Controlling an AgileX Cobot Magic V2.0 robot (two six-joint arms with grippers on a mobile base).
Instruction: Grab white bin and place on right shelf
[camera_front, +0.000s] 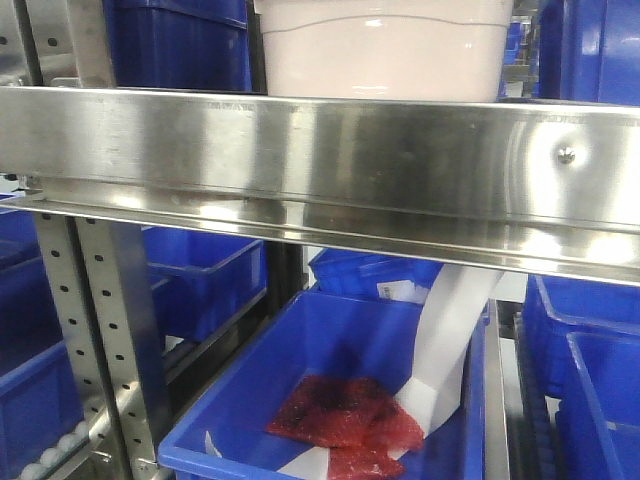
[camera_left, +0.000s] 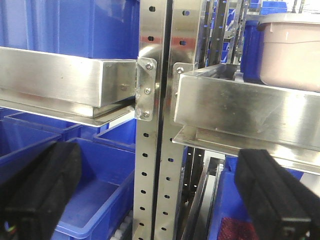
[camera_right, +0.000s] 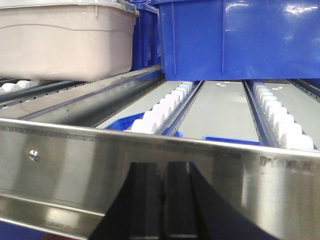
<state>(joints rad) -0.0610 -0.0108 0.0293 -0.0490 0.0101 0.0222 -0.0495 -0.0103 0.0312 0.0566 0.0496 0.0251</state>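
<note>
Pinkish white bin (camera_front: 385, 50) lidded on right shelf (camera_front: 320, 160); left pincer (camera_left: 160, 200) spread, right pincer (camera_right: 162, 200) pressed together

Left gripper (camera_left: 160, 200) low in the frame, its two black padded fingers (camera_left: 42, 187) spread far apart at the bottom corners, nothing between them. Behind the gap, paired perforated steel uprights (camera_left: 155, 150) run top to bottom, with a small bolted bracket (camera_left: 146, 90) joining the left rail (camera_left: 60, 80) to them. Right of the uprights, the right shelf (camera_left: 245, 107) shows its broad brushed front rail. The white bin (camera_left: 292, 55) sits on that tier, upper right, partly cut off. Blue crates (camera_left: 95, 195) fill the lower left, more blue behind above.
</note>
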